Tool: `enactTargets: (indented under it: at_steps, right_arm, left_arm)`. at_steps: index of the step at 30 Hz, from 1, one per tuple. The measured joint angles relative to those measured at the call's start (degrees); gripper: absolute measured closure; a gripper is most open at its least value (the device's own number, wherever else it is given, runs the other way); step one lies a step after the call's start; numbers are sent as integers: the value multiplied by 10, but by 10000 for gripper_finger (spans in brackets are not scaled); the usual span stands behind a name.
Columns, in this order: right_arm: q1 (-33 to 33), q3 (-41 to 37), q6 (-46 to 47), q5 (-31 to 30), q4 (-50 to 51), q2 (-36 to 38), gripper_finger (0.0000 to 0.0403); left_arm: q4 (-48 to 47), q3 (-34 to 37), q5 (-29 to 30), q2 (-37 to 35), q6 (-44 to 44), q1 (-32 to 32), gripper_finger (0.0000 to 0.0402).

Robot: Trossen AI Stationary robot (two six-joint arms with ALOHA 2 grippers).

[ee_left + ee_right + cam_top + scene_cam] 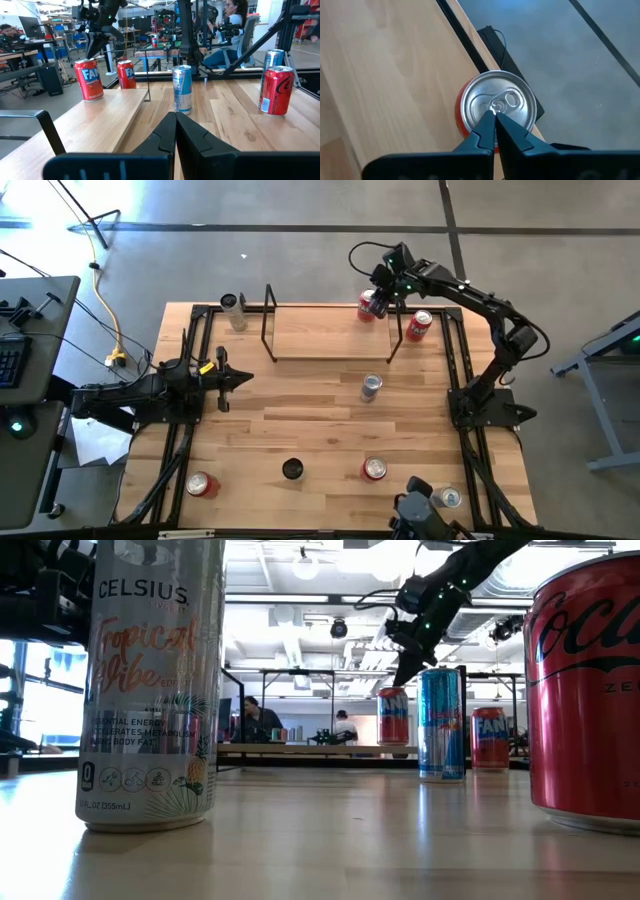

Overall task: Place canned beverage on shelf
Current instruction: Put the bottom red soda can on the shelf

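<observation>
The shelf (330, 335) stands at the table's far side, a light board with black rod ends. A red can (368, 308) stands upright on the board's far right corner; it also shows in the right wrist view (470, 107) and the left wrist view (89, 79). My right gripper (494, 112) is shut, pointing down right over this can's top. A second red can (418, 326) stands on the table just right of the shelf's end. My left gripper (245, 379) is shut and empty, low at the table's left, pointing right. My right gripper's shut fingertips (487, 120) stand over the middle of the can's top (507, 100), by the pull tab, coming from above. I cannot tell whether they touch it. The can stands upright on the shelf board.
A blue-silver can (371, 387) stands mid-table. A silver can (233, 310) is at the far left. Along the near edge stand a red can (200, 484), a black can (291, 469), a red can (374, 469) and a silver can (447, 497).
</observation>
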State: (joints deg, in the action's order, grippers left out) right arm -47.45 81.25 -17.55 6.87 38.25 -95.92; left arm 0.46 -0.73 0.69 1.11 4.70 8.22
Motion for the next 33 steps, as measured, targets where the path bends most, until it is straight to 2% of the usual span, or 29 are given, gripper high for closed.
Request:
enactTargets:
  at_steps: [20, 33]
  right_arm:
    - [2, 2, -1, -2, 36, 2, 403]
    - [2, 0, -4, -2, 3, 0, 403]
  left_arm:
    - [0, 0, 0, 0, 0, 0, 401]
    - [0, 0, 0, 0, 0, 0, 401]
